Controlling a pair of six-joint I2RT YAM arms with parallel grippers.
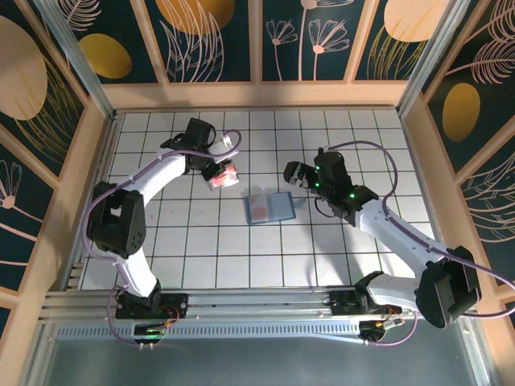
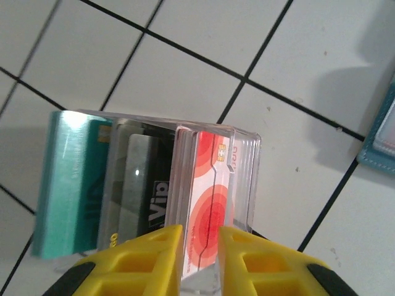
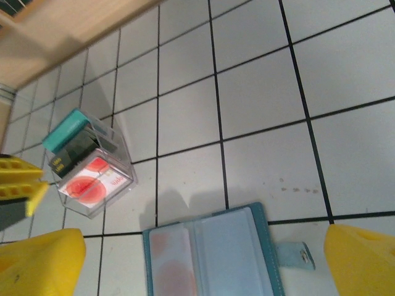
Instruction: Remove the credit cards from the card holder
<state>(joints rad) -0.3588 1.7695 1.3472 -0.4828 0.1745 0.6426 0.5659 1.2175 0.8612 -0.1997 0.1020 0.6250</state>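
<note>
Your left arm (image 1: 153, 173) and right arm (image 1: 394, 233) rise from the near edge of the white tiled table (image 1: 201, 257) and bend over it. The card holder (image 1: 268, 207) lies open and flat near the table's middle, pale inside up. A reddish patch shows through one clear pocket, and its snap tab (image 3: 298, 256) sticks out at one side. Your right gripper (image 1: 294, 174) hangs just beside the holder on the far side, fingers spread wide with nothing between them. Toward the left edge and apart from the holder, the credit cards (image 1: 224, 177) stand in a clear plastic box: a teal card (image 2: 65, 185), a black card (image 2: 145, 185) and a red-and-white card (image 2: 213, 197). On your left gripper (image 2: 200, 243), the yellow fingers stand narrowly apart astride the red-and-white card's edge; you cannot tell whether they press it.
</note>
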